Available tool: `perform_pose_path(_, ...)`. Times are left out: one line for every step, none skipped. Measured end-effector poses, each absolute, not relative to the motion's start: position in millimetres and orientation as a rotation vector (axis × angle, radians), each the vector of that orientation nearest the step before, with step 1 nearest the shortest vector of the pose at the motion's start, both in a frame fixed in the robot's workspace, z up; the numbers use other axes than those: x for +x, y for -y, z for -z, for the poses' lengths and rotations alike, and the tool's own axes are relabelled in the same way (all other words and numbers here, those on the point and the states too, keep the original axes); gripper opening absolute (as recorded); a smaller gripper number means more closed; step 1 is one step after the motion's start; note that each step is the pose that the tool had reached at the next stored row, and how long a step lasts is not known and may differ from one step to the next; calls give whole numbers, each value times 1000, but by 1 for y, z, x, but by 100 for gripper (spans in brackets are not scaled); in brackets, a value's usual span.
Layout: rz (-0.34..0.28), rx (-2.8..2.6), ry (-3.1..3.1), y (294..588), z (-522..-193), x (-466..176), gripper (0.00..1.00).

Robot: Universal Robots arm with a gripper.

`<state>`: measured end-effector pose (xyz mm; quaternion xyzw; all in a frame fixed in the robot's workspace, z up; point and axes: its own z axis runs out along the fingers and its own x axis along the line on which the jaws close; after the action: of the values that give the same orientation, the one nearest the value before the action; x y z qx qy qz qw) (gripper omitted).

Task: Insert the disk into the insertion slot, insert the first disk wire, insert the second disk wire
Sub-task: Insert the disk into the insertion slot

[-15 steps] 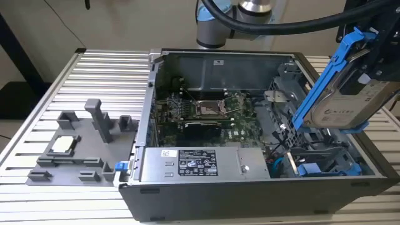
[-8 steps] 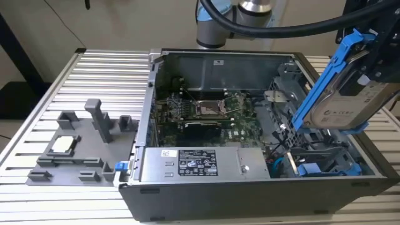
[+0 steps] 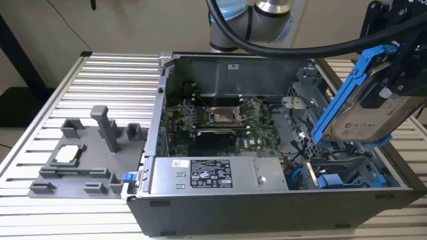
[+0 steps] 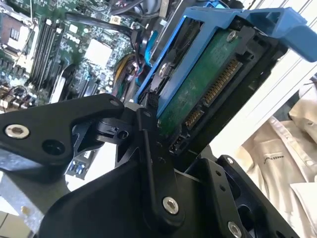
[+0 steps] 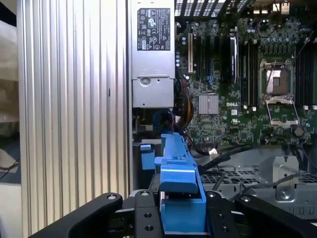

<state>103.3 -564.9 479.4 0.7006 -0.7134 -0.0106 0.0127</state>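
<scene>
Black two-finger gripper (image 5: 181, 218) is clamped on the bright blue carrier of the flat silver-beige hard disk (image 3: 363, 112), one finger (image 5: 144, 218) on either side. The disk hangs steeply tilted at three o'clock in the exterior view, above the dark-grey metal drive slot with blue fittings (image 3: 347, 172) at the five-o'clock corner of the open tower case (image 3: 267, 210). It is not yet seated. The connector end faces the wrist, likely to leave the sockets reachable for wires.

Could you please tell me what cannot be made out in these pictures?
The slot, exterior view: lower part behind the case wall.
The disk, exterior view: upper end covered by the gripper.
The gripper, exterior view: cut off by the right edge.
The cables by the slot, exterior view: too small to tell which are disk wires.
</scene>
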Motion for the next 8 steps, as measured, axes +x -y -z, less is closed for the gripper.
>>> perform_pose_path(32, 2184, 2224, 566, -478, 103, 33)
perform_pose_path(32, 2184, 2224, 566, -477, 104, 33)
perform_pose_path(32, 2184, 2224, 566, -476, 105, 33)
perform_pose_path(32, 2186, 2222, 566, -475, 107, 33)
perform_pose_path(32, 2189, 2218, 566, -474, 108, 33)
perform_pose_path(31, 2193, 2215, 566, -472, 108, 33)
perform_pose_path(31, 2196, 2212, 567, -471, 109, 33)
perform_pose_path(31, 2198, 2210, 567, -470, 109, 33)
